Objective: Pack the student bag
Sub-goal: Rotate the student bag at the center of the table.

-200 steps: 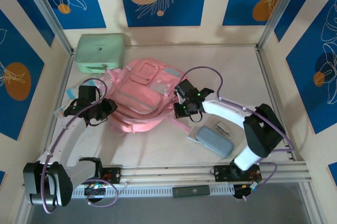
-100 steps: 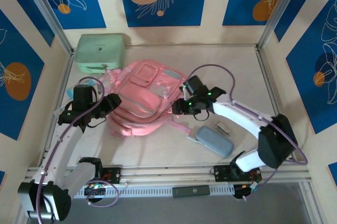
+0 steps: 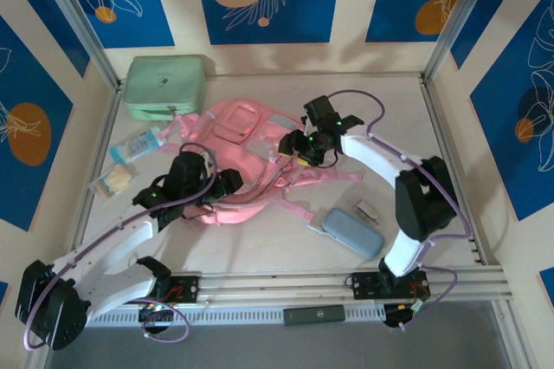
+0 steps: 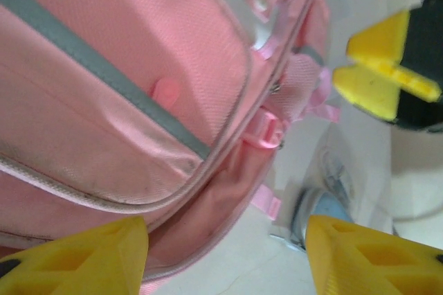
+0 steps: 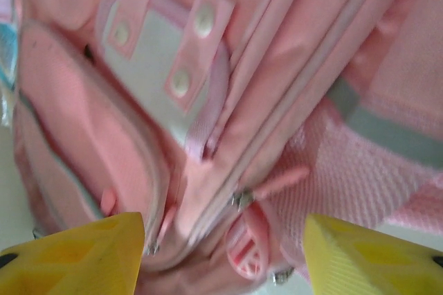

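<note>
The student bag [image 3: 247,148] is a pink backpack lying flat mid-table, with its straps [image 3: 325,178] trailing to the right. My left gripper [image 3: 227,184] sits at the bag's near edge, jaws open. In the left wrist view its yellow fingertips [image 4: 76,253] flank the bag's lower seam [image 4: 208,191] and bare table, gripping nothing. My right gripper [image 3: 290,145] hovers at the bag's right side, open. The right wrist view looks down on the bag's zip pulls [image 5: 242,199] and snap tabs [image 5: 201,21] between spread fingertips [image 5: 374,253].
A mint green zip case [image 3: 164,85] stands at the back left. A grey-blue pencil case [image 3: 353,232] and a small clip-like item [image 3: 368,210] lie front right. Two packets [image 3: 137,144] [image 3: 112,180] rest by the left wall. Metal rails border the table.
Both grippers have opened. The left arm swung right to the bag's near edge, uncovering the packets. The right gripper moved farther back over the bag, whose straps now spread to the right.
</note>
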Action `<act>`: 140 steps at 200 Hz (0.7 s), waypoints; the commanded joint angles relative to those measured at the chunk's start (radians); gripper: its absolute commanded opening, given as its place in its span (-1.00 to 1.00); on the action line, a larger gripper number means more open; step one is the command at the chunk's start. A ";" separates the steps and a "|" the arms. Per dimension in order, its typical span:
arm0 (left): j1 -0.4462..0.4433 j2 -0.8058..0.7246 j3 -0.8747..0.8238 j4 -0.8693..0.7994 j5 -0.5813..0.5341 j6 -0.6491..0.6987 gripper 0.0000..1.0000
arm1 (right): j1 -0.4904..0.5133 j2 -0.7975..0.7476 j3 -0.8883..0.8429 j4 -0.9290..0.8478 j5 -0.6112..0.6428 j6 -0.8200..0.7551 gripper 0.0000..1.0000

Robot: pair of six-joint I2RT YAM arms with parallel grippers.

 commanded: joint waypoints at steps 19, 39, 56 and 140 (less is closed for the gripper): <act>-0.012 0.021 -0.042 0.058 -0.104 -0.034 0.22 | -0.006 0.101 0.094 -0.019 0.025 0.084 0.02; -0.010 0.030 -0.058 0.060 -0.118 -0.034 0.21 | 0.002 0.161 0.151 -0.069 0.053 0.080 -0.04; -0.011 0.041 -0.063 0.050 -0.118 -0.032 0.21 | 0.005 0.167 0.128 -0.048 0.068 0.092 -0.11; -0.007 0.093 -0.067 0.030 -0.135 -0.010 0.26 | 0.025 0.258 0.136 0.022 0.070 0.093 -0.24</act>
